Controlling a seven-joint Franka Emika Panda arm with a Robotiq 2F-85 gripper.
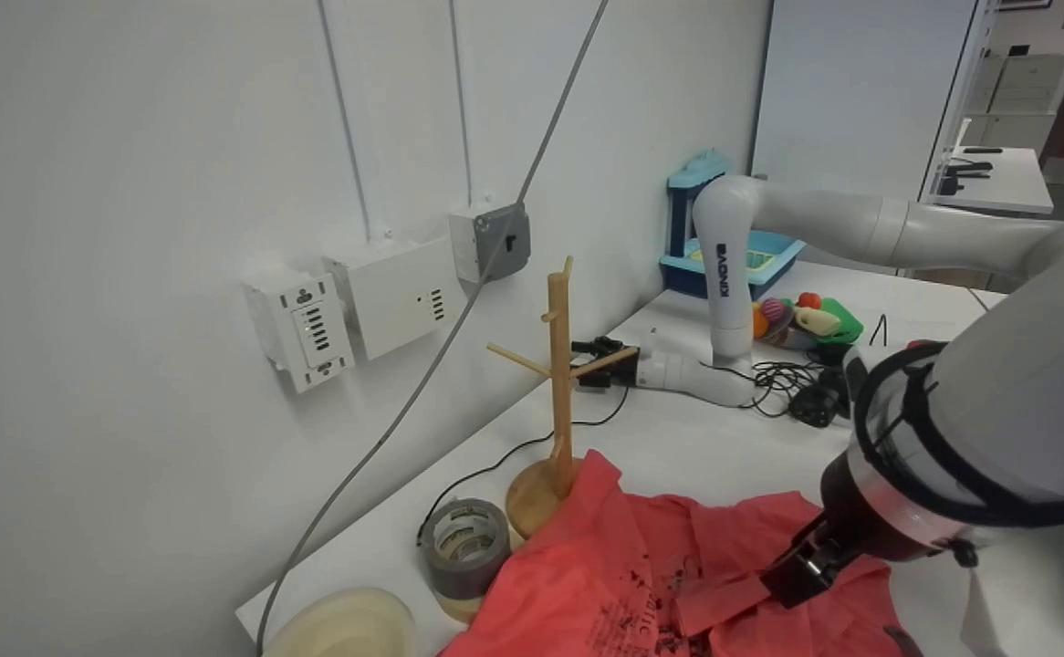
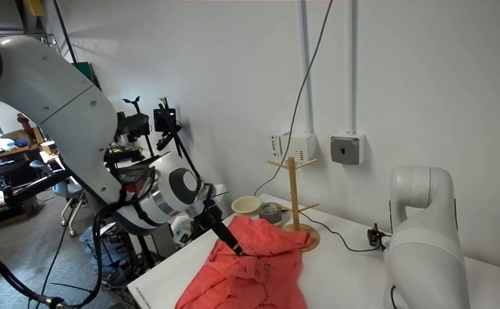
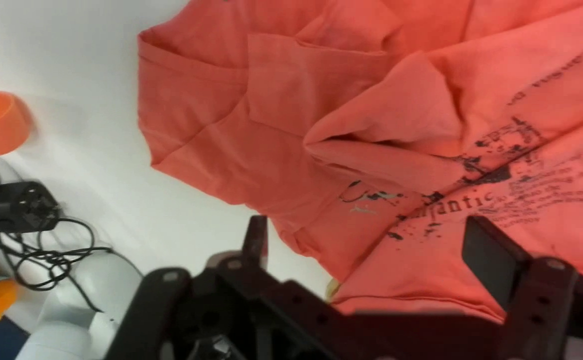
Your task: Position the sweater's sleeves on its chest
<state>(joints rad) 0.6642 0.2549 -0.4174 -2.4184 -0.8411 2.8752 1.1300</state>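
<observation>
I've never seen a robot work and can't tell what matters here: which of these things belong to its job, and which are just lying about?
For the job:
coral-red sweater
its printed chest
a folded flap, probably a sleeve
end effector

Just lying about:
grey duct tape roll
wooden mug tree
cream bowl
orange cup
KINOVA-marked arm

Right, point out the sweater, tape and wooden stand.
Sweater [image 3: 451, 206]: in the wrist view, printed lettering on its front.
Tape [image 1: 471, 577]: in an exterior view, its outer side.
Wooden stand [image 2: 293, 195]: in an exterior view, its upright post.
</observation>
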